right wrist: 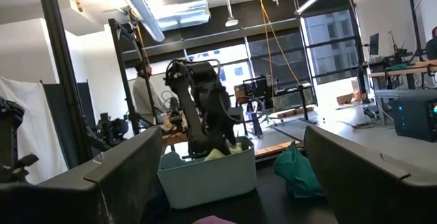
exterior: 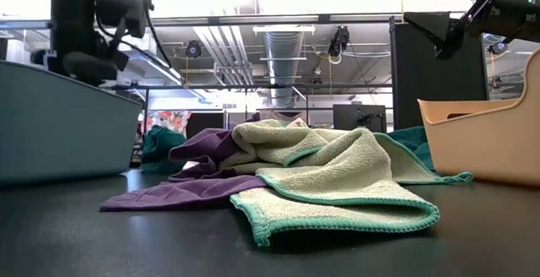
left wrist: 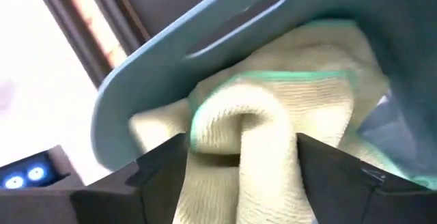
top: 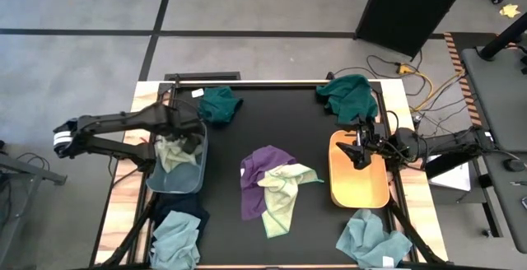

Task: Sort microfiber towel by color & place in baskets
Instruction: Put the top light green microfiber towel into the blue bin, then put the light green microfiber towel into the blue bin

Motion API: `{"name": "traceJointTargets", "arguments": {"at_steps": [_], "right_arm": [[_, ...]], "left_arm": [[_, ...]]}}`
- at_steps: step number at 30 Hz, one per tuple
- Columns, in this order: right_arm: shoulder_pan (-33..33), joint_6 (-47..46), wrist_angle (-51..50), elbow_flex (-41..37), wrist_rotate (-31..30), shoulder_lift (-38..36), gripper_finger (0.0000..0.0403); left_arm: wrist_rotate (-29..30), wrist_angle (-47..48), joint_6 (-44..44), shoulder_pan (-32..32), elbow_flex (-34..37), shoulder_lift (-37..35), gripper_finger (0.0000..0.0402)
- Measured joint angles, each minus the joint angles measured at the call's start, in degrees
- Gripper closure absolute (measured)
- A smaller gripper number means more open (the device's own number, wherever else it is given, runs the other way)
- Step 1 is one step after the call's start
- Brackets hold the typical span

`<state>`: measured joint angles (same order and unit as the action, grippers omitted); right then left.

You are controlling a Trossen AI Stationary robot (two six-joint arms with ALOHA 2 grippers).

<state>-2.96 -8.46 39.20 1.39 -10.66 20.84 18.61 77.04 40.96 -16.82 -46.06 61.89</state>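
A pale yellow-green towel lies in the grey-blue basket at the table's left. My left gripper reaches down into that basket and is open around this towel. My right gripper hovers open and empty over the orange-tan basket at the right; it also shows in the low view. A purple towel and a second yellow-green towel lie heaped at mid-table. My left gripper has a bunched fold of the yellow-green towel between its two parted fingers, several layers thick, with the green-stitched edge curling over the top. The fingers come from above, into the basket. The rest of the towel lies slack against the basket's wall.
Dark teal towels lie at the far edge, one beside the grey-blue basket and one beyond the orange-tan basket. A navy towel and a light blue-grey one lie near left; another light blue-grey towel lies near right.
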Motion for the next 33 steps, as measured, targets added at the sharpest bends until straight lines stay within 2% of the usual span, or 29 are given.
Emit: {"name": "traceJointTargets", "arguments": {"at_steps": [10, 17, 21, 26, 30, 33], "right_arm": [[0.0, 0.07, -0.62, 0.0, 0.01, 0.0, 0.0053], [0.0, 0.08, -1.05, 0.0, -0.01, 0.0, 0.0053], [0.0, 0.1, -1.05, 0.0, 0.01, 0.0, 0.0053], [-0.02, 0.1, -1.03, 0.0, 0.01, 0.0, 0.0053], [-0.01, 0.09, -1.01, 0.0, 0.01, 0.0, 0.0053], [0.0, -0.4, -1.03, 0.0, 0.01, 0.0, 0.0053]], "left_arm": [[0.39, -0.9, 0.27, 4.42, -6.39, -7.22, 0.016], [0.38, -5.88, 1.27, 10.28, -6.33, -12.07, 0.0167], [0.39, -13.7, -1.94, 15.35, -5.5, -12.74, 0.0167], [0.41, -31.03, -10.61, 22.71, -3.77, -11.57, 0.0167], [0.32, -44.31, -17.57, 27.49, -2.25, -8.19, 0.0167], [0.35, -47.85, -19.61, 29.13, -2.4, -4.51, 0.0167]]}}
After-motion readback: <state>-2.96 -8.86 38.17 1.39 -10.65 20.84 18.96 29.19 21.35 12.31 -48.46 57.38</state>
